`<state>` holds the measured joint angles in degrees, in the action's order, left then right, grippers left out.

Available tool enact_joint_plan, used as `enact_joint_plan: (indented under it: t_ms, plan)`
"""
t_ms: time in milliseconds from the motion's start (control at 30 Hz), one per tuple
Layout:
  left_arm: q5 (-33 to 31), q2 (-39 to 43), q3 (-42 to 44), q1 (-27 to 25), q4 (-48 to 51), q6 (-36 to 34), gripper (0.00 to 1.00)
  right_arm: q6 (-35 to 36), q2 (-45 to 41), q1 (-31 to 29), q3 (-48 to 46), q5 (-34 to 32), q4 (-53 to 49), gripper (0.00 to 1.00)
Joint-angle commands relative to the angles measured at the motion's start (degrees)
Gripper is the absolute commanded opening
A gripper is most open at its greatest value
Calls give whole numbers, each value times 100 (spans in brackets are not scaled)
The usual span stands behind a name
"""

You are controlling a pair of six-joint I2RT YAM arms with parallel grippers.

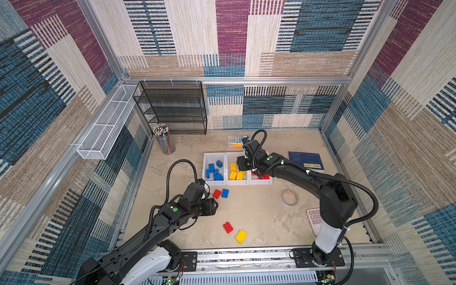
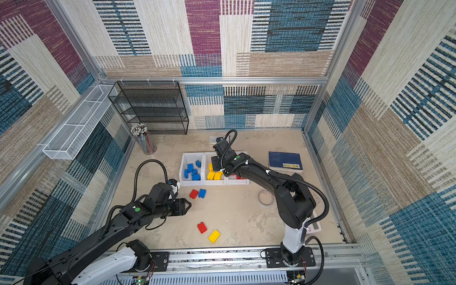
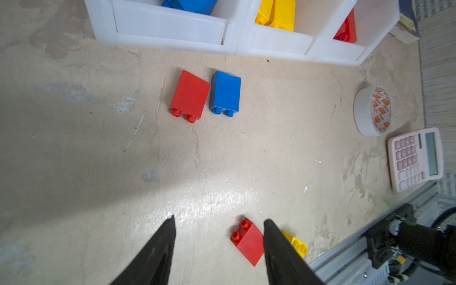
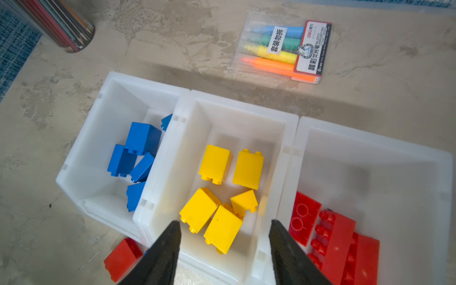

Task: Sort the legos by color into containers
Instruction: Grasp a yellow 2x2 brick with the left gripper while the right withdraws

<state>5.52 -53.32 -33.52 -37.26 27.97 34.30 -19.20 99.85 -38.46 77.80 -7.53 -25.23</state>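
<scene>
Right gripper hangs over middle bin, jaws apart; left gripper slants down, jaws apart.

Bare table between scattered legos

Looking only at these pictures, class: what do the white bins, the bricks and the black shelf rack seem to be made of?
White bins: moulded plastic, smooth, slightly translucent; light glows through the walls, rounded rims.
Bricks: hard plastic, solid colour, glossy; crisp moulded studs, soft highlights.
Black shelf rack: probably painted metal mesh, matte; fine see-through grid on thin rods.
</scene>
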Motion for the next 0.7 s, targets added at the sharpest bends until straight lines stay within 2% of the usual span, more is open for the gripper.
enact_joint_plan:
  t_ms: [0, 133, 433, 667]
  plan:
    - [-147, -143, -165, -470, 79, -374, 60, -255, -627, 112, -399, -99, 131, 61]
    - [-358, -570, -427, -1251, 155, -495, 60, -441, -1291, 248, -1037, -173, 165, 62]
    - [-569, -1831, -1059, -2518, 153, -629, 60, -746, -2279, 659, -2087, -294, 115, 63]
    - [-504, -2898, -1510, -3223, 157, -610, 61, -804, -2591, 783, -2404, -278, 98, 64]
